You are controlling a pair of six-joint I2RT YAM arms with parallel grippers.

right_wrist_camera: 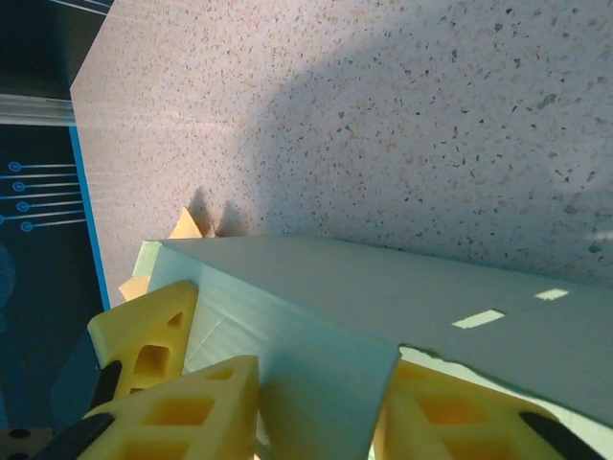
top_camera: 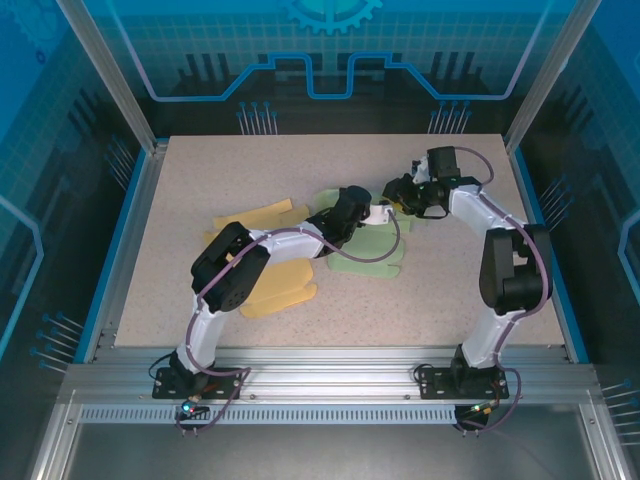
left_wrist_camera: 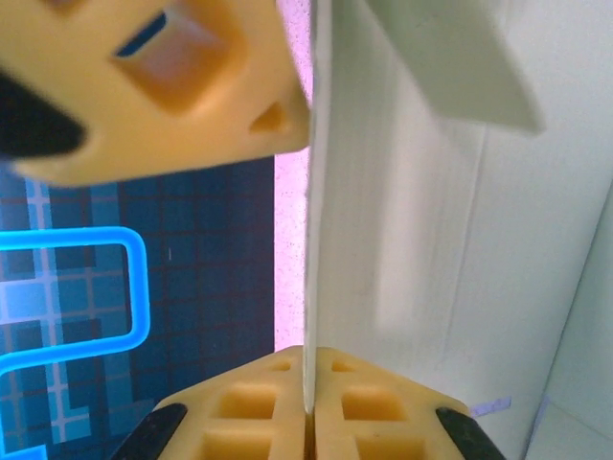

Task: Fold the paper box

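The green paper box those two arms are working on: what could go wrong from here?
1. The left gripper pinches just the thin edge of the green paper box; a pull could slip it free or tear it.
2. The right gripper has a flap between its jaws; closing off the crease might bend it crookedly.
3. A yellow sheet lies close by and might get dragged along.

The paper box (top_camera: 372,252) was a pale green card blank, thin and matte, scored with straight fold lines. It sat just right of the table's (top_camera: 450,300) centre. Its near part lay flat on the table, while a panel toward the table's far side stood lifted off the surface. That panel had narrow slots cut through it and a flap bent over along a crease.
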